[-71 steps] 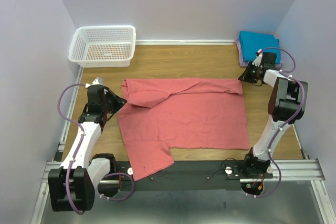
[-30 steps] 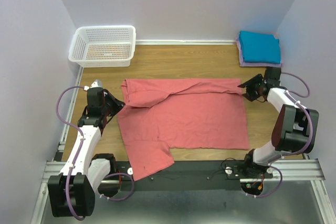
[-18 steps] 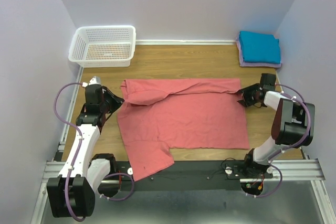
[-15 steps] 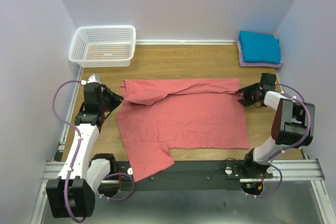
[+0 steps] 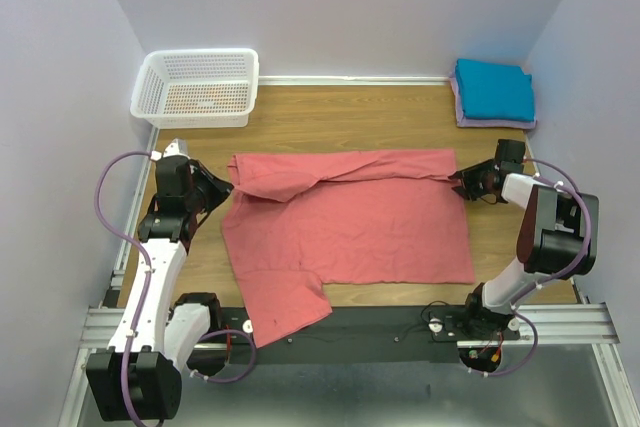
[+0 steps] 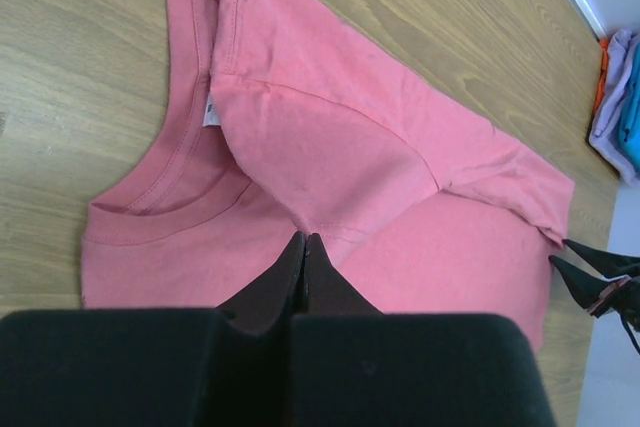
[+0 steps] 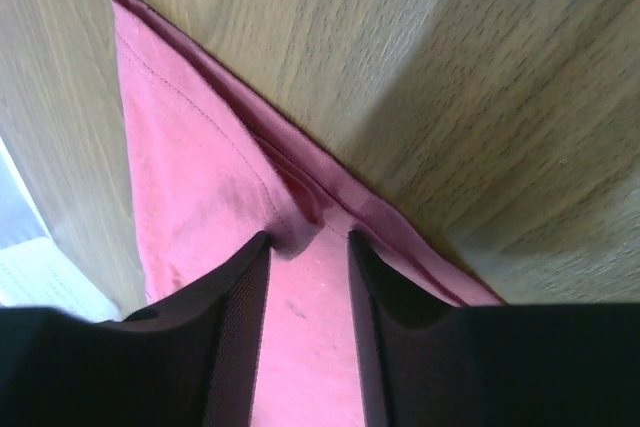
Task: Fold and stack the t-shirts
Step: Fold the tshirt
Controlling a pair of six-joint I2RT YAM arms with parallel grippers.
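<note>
The salmon-pink t-shirt (image 5: 350, 222) lies spread on the wooden table, its collar end at the left and one part folded over along the far edge. My left gripper (image 5: 226, 187) is shut at the shirt's left edge by the collar; in the left wrist view (image 6: 304, 239) its tips pinch the pink cloth (image 6: 330, 137), holding it raised off the table. My right gripper (image 5: 459, 180) is open at the shirt's far right corner; in the right wrist view (image 7: 310, 247) its jaws straddle the bunched hem (image 7: 190, 167). The folded teal-blue t-shirt (image 5: 493, 89) lies on the pale lavender one (image 5: 461, 113) at the back right.
A white lattice basket (image 5: 197, 87) stands at the back left corner. Lavender walls close in the table on three sides. The metal rail with the arm bases (image 5: 400, 322) runs along the near edge.
My right gripper has come from beside the folded stack down to the pink shirt's far right corner. My left gripper has shifted slightly toward the far side along the shirt's left edge.
</note>
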